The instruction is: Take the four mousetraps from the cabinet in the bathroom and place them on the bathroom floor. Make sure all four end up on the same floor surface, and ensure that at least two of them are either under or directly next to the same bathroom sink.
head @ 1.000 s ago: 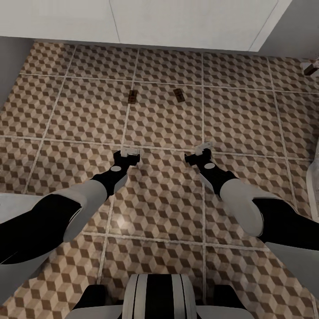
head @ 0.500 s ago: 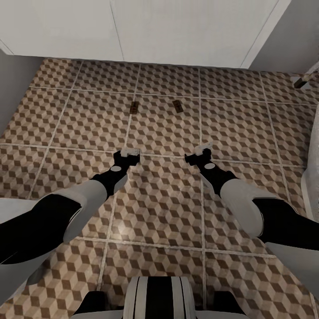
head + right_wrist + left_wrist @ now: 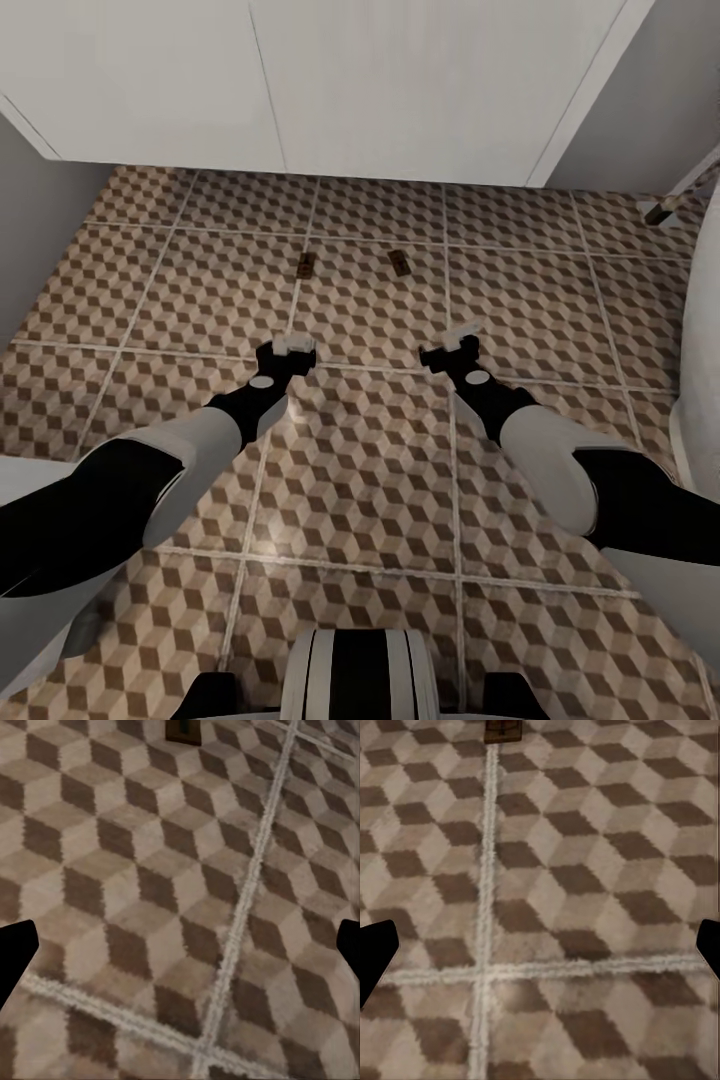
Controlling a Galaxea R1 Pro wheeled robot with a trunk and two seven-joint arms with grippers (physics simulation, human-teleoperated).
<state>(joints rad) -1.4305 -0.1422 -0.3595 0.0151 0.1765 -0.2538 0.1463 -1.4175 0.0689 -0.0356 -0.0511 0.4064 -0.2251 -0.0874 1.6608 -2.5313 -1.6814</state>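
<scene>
Bathroom floor [image 3: 370,470]: large tiles printed with a brown, beige and white cube pattern, crossed by thin pale grout lines; seen across most of the head view and in both wrist views.
Mousetraps: two small brown boards are seen lying flat on the floor in the upper middle of the head view; the left mousetrap [image 3: 306,265] lies on a grout line; the right mousetrap [image 3: 400,262] lies on the next tile, turned at a slight angle; the two are near each other but apart.
White panels [image 3: 300,85]: a broad white surface is seen along the top of the head view, just beyond the two mousetraps.
Left claw [image 3: 284,352]: held over the floor at centre left of the head view, well short of the left mousetrap; nothing is held; the dark fingertips are seen spread wide at the two side edges of the left wrist view.
Right claw [image 3: 455,345]: held over the floor at centre right of the head view, short of the right mousetrap; empty, fingers parted wide at the edges of the right wrist view.
Wrist views: one mousetrap is cut by the top edge of each.
</scene>
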